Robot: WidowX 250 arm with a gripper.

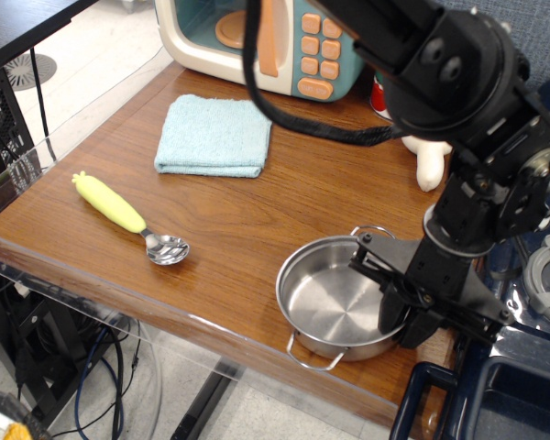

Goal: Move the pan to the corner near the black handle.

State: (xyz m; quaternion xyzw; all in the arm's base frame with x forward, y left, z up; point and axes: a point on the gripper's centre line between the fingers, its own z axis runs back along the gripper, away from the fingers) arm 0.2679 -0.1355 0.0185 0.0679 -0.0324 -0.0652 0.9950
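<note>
The shiny steel pan (335, 302) sits on the brown wood-grain tabletop near its front right corner (385, 399), one wire loop handle toward the front edge and one toward the back. My gripper (396, 316) is shut on the pan's right rim, one finger inside the pan and one outside. The black handle (420, 392) of the dark toy stove curves up just right of the corner, close below the gripper. The arm hides the pan's right side.
A steel spoon with a yellow handle (128, 215) lies at the left. A folded teal cloth (213, 136) lies behind it. A toy microwave (257, 37) stands at the back. The dark stove (532, 302) borders the right side. The clear plastic rim (101, 302) lines the front edge.
</note>
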